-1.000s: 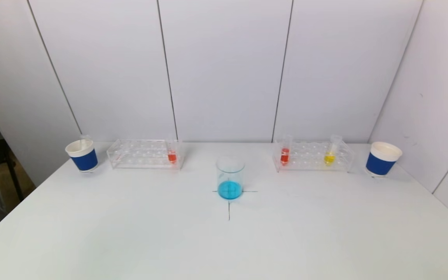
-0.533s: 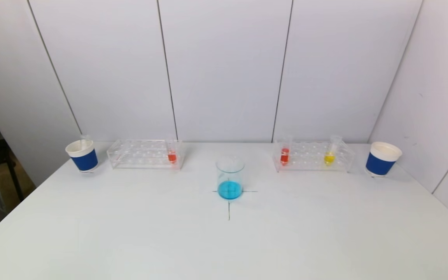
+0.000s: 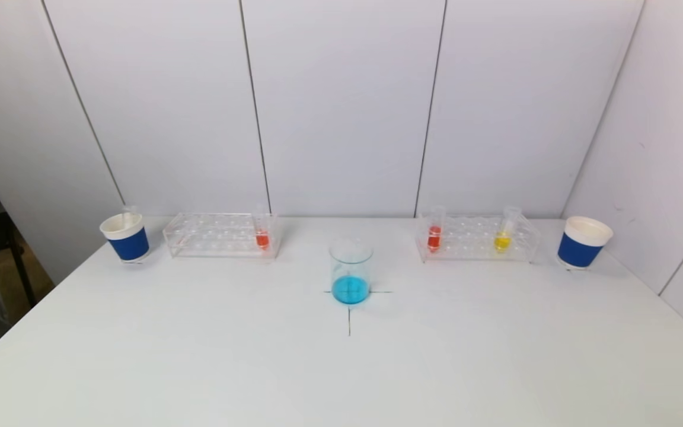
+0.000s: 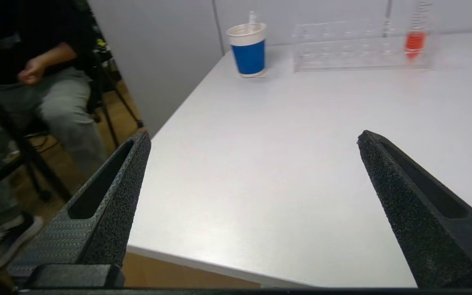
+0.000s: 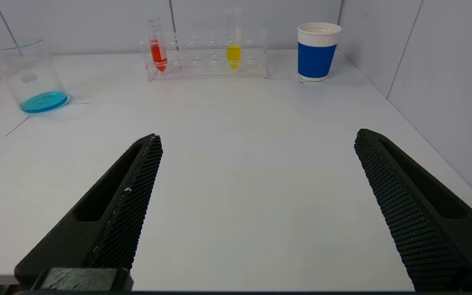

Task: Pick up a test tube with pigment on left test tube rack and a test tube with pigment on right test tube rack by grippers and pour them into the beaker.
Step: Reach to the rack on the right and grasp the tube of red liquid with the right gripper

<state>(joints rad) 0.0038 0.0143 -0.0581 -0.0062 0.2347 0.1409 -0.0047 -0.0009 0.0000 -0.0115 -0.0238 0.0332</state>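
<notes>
Head view lacks both arms, left rack (image 3: 220, 235) faint

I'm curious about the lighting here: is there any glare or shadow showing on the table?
Left wrist view: a soft bright sheen lies on the table near its front edge. Head view: the beaker and the blue cup cast only faint shadows. Right wrist view: even light, a pale shadow beside the cup.
</notes>
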